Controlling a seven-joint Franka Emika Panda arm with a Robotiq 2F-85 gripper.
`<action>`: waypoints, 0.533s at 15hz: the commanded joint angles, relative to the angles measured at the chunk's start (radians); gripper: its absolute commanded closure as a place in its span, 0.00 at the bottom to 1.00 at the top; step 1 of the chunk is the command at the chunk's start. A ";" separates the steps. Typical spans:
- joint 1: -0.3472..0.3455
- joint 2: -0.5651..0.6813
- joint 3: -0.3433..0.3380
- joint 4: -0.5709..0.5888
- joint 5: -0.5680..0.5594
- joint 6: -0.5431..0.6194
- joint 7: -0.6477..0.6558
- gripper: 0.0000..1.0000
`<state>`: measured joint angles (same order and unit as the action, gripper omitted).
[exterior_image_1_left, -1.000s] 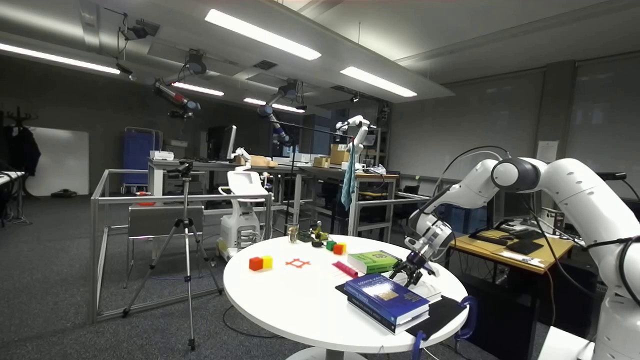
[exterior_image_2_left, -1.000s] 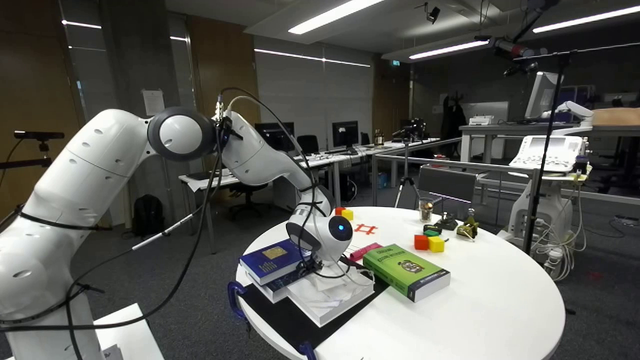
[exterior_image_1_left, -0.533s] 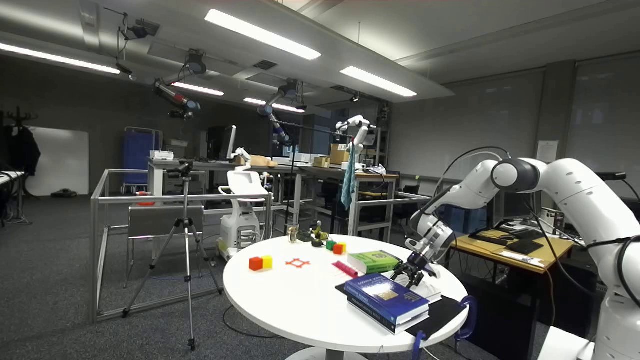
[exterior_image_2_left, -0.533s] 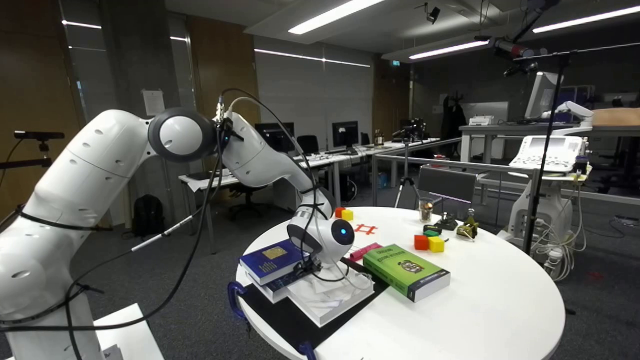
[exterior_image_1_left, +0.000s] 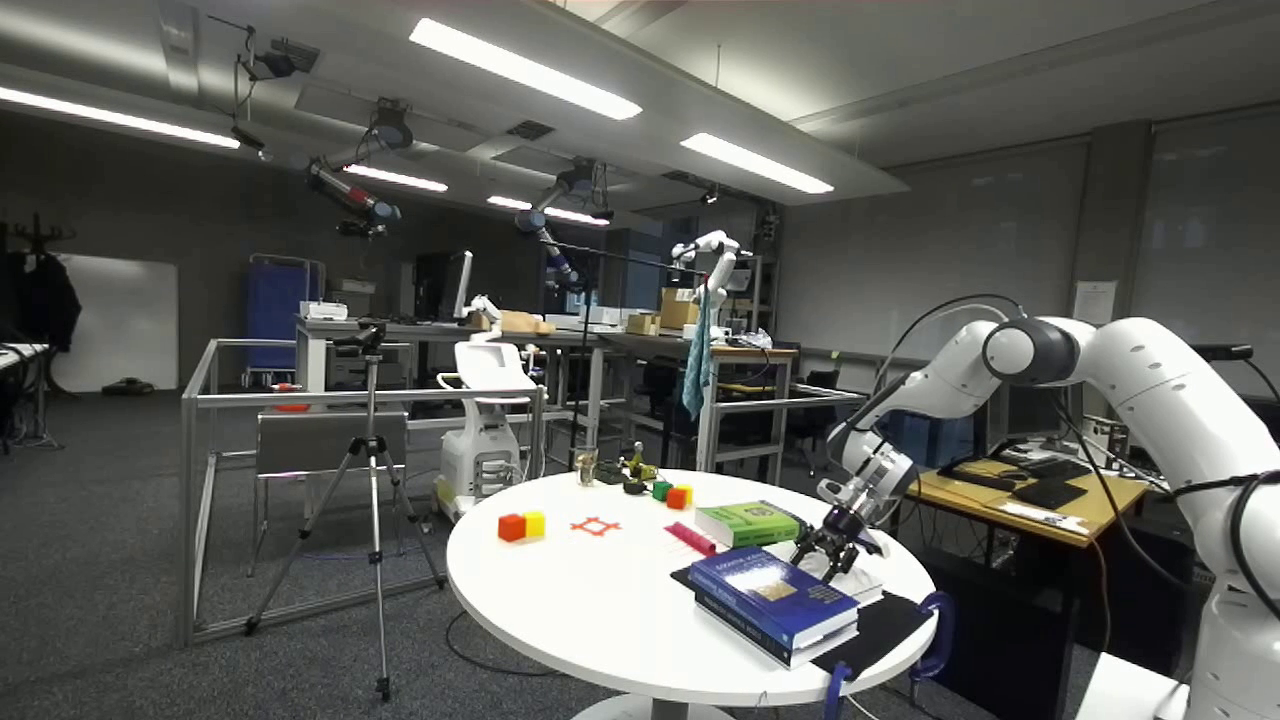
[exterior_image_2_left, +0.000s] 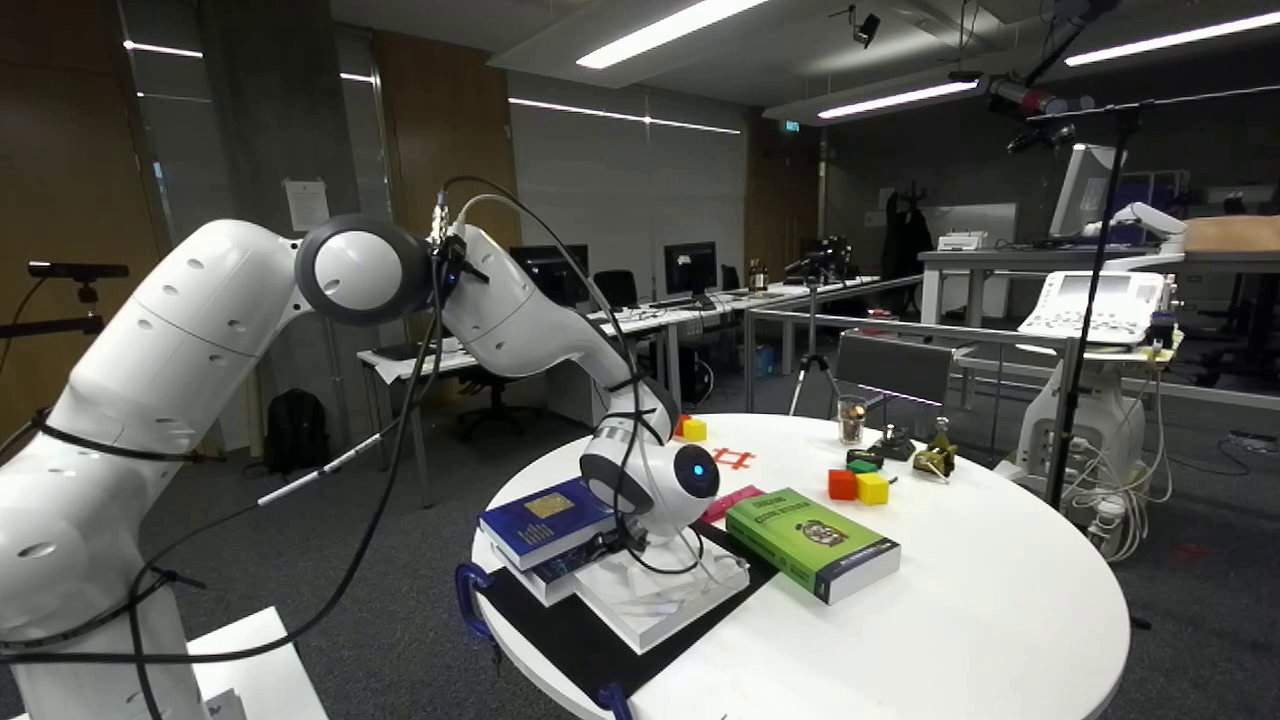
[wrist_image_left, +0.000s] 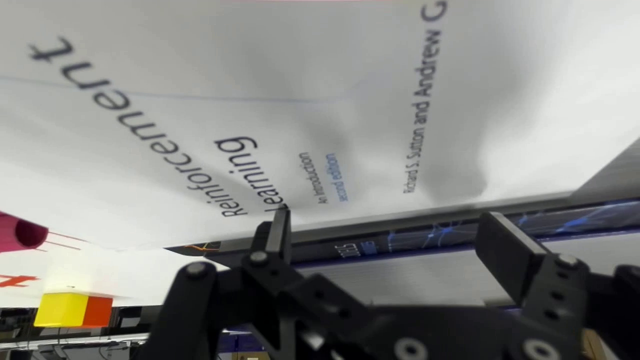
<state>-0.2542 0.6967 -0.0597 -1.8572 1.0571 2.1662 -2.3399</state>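
jaws apart, nothing between, near edge of white book, contact unclear | white book flat on black mat, just beside blue book stack | blue clamps out past white book, presumably pinning mat to surface against slipping | green book near white book

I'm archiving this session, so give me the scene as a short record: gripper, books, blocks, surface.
Tool: gripper, open, nothing visibly held
Near it: white book titled Reinforcement Learning; contact unclear
Beside that: blue book on a dark-covered book
Other book: green book, lying flat, cover up
Blocks: red-and-yellow pair; separate red, yellow and green group
Surface: round white table, black mat under white book and dark-covered book
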 joint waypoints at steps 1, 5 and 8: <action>-0.019 -0.001 0.004 0.016 -0.028 -0.045 -0.009 0.00; -0.016 0.005 0.012 0.017 -0.029 -0.045 -0.016 0.00; -0.016 0.010 0.018 0.018 -0.027 -0.043 -0.035 0.00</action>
<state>-0.2553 0.6982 -0.0523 -1.8572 1.0456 2.1592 -2.3494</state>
